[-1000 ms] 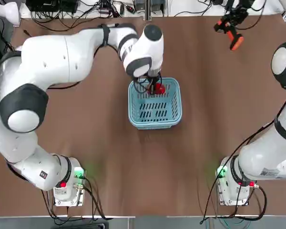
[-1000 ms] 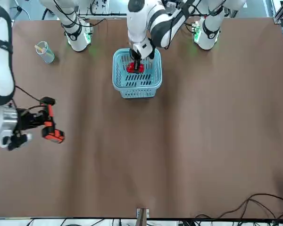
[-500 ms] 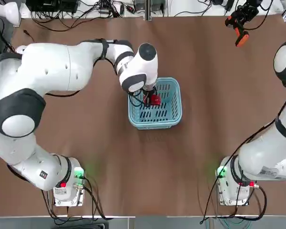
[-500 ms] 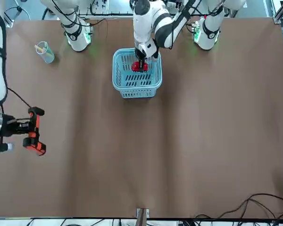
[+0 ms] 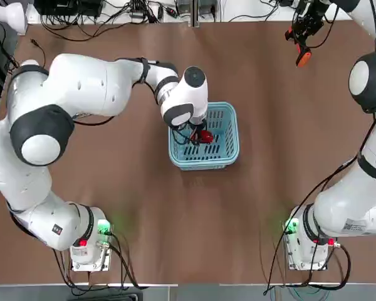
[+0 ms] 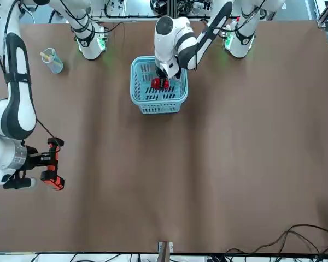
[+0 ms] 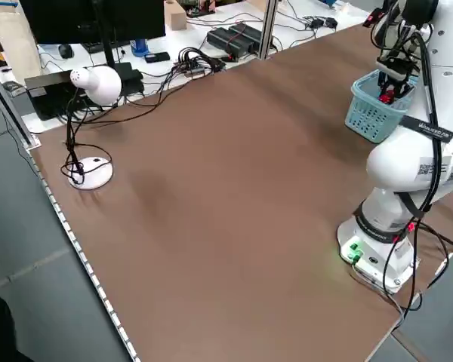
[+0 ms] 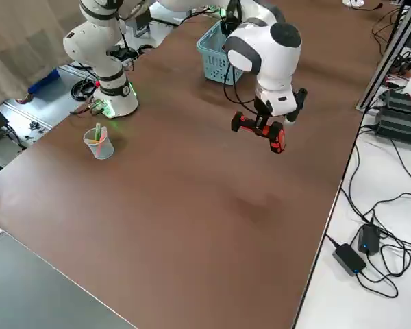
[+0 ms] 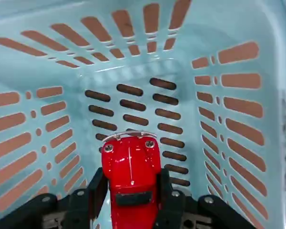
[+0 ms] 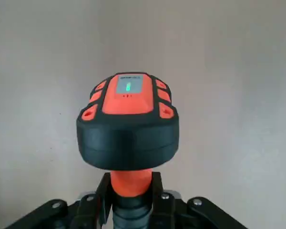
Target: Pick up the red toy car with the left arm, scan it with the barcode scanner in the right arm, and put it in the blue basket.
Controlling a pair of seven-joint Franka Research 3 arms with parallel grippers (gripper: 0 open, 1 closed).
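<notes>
One red toy car (image 9: 130, 167) pinched between left gripper (image 9: 131, 191) fingers, nose outward, at rim height in blue basket (image 5: 228, 145) above slotted floor. Right gripper (image 10: 131, 191) clamped on scanner (image 10: 128, 128) handle, far table edge.

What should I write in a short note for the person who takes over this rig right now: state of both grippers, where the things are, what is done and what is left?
Left gripper: shut on the red toy car, held at rim height in the blue basket, over its slotted bottom.
Right gripper: shut on the barcode scanner, held up at the far right corner of the table, well away from the basket.
Done: the car is picked up and brought into the basket. The frames cannot confirm the scan.
Left: open the left gripper to release the car, then lift the left arm out of the basket.
</notes>
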